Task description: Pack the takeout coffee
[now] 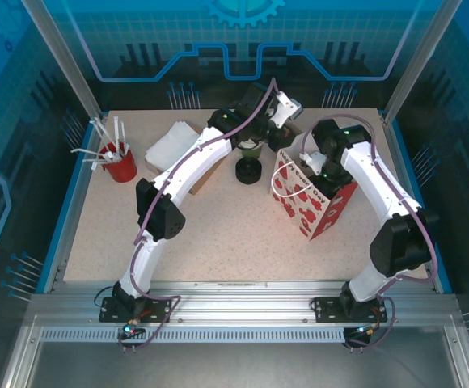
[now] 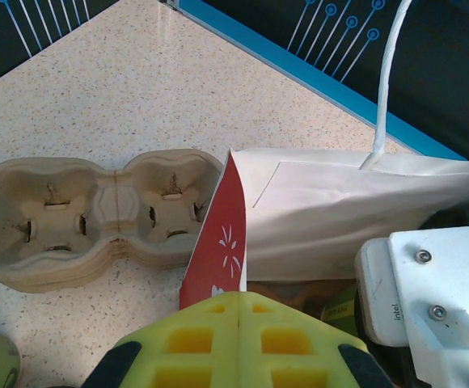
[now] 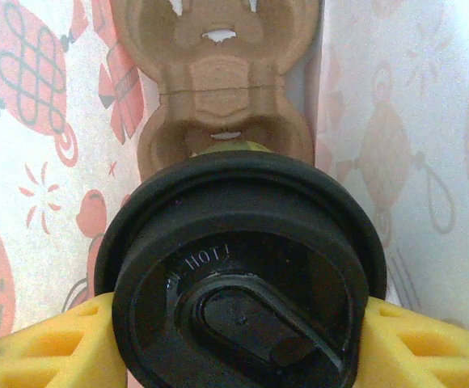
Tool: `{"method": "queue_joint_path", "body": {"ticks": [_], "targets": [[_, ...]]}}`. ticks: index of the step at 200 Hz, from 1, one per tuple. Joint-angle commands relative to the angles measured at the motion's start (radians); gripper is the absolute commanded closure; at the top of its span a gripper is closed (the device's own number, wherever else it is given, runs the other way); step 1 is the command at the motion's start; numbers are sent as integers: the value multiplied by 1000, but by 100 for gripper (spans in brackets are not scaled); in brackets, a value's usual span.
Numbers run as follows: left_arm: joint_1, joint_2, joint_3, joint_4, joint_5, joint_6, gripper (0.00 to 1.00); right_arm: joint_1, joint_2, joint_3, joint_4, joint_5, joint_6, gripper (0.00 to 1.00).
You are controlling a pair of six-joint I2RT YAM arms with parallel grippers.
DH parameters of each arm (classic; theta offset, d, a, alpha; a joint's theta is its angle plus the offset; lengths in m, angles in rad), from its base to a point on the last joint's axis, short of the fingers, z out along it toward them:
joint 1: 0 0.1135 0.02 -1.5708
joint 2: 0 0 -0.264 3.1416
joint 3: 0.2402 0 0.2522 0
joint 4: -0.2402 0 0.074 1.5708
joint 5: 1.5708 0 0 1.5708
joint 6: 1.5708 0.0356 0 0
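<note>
From above, the red-and-white gift bag stands on the speckled table, and the right arm bends down into its open mouth. A stack of black lids sits just left of the bag, and a red cup holding white sticks stands well off to the bag's left. Seen from the left wrist, the left gripper is clenched, its yellow pads pressed together right at the bag's red side. I cannot tell whether paper is caught between them. A stack of pulp cup carriers lies just beside the bag. Seen from the right wrist, inside the bag, the right gripper clasps the takeout coffee, yellow fingers flanking its black lid, with a pulp carrier deeper in the bag.
</note>
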Motion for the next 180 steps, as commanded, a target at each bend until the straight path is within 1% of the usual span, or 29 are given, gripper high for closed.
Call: {"method": "queue_joint_path", "body": {"ticks": [1, 180], "targets": [[5, -5, -21, 2, 20, 21, 100, -15, 4, -14, 11, -22, -12, 68], [4, -8, -23, -8, 22, 25, 100, -19, 27, -37, 34, -13, -2, 68]]}}
